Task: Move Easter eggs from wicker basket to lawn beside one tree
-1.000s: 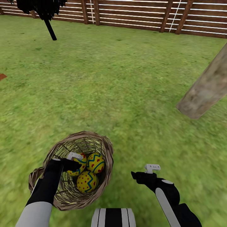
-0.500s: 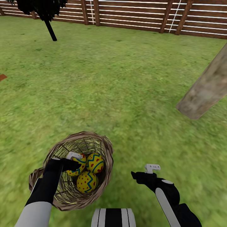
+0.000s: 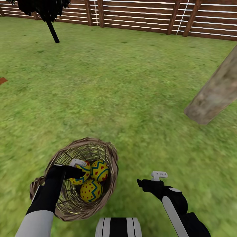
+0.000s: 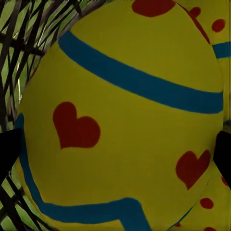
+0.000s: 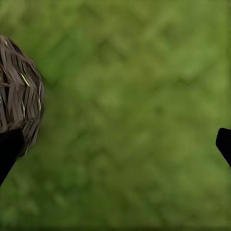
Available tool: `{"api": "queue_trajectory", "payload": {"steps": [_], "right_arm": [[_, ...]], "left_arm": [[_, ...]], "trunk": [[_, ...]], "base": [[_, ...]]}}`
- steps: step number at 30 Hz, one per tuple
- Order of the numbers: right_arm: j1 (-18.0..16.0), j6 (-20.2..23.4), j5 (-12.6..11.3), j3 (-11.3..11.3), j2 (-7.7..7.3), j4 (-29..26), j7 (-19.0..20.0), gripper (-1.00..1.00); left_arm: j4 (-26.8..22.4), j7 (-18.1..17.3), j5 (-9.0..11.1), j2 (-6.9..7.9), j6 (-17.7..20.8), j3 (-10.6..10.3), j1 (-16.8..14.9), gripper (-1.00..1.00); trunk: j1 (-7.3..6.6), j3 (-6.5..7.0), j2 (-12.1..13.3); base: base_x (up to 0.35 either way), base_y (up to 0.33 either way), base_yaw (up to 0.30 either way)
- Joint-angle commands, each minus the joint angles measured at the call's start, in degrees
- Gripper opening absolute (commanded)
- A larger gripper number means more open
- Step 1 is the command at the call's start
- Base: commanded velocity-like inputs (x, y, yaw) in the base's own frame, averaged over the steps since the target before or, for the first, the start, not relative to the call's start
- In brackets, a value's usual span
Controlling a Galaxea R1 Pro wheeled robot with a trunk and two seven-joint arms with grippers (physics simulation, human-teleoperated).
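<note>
Left pincer (image 3: 76, 168) is open around 1 egg (image 3: 82, 171) inside the wicker basket (image 3: 112, 154); right pincer (image 3: 154, 179) is hanging open over the lawn (image 3: 131, 98).

Tree (image 3: 215, 95) trunk cut off at right frame edge, leftmost egg (image 3: 80, 172) partly hidden behind left gripper (image 3: 76, 167), its jaws open, dark tree (image 3: 42, 10) crown cropped upper left

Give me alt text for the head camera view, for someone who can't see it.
The left hand reaches into a wicker basket on the lawn, at one of three yellow Easter eggs. The right hand hovers over grass beside the basket, a pale tree trunk stands to the right, and a wooden fence runs behind.
</note>
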Motion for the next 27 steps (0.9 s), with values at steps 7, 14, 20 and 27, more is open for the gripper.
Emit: {"api": "queue_trajectory", "payload": {"steps": [7, 14, 20, 27], "right_arm": [[-0.04, 0.12, -0.6, 0.12, -0.04, -0.06, -0.6, 1.0], [-0.04, 0.12, -0.6, 0.12, -0.04, -0.06, -0.6, 1.0], [-0.04, 0.12, -0.6, 0.12, -0.04, -0.06, -0.6, 1.0], [-0.04, 0.12, -0.6, 0.12, -0.04, -0.06, -0.6, 1.0]], "left_arm": [[-0.28, -3.0, -0.55, 0.03, 0.96, -0.89, -0.03, -1.0], [-0.39, -3.26, -0.55, 0.08, 1.72, -0.9, -0.03, -1.0], [-2.18, -5.56, -0.6, 0.12, 3.69, -1.02, -0.03, -1.0], [-2.33, -5.7, -0.64, 0.12, 4.36, -1.08, -0.03, -1.0]], "trunk": [[-0.03, 0.18, 0.0], [-0.03, 0.18, 0.0], [-0.11, 0.85, 0.04], [-0.24, 1.95, 0.1]], "base": [[0.0, 0.0, 0.0], [0.0, 0.0, 0.0], [0.0, 0.0, 0.0], [0.0, 0.0, 0.0]]}}
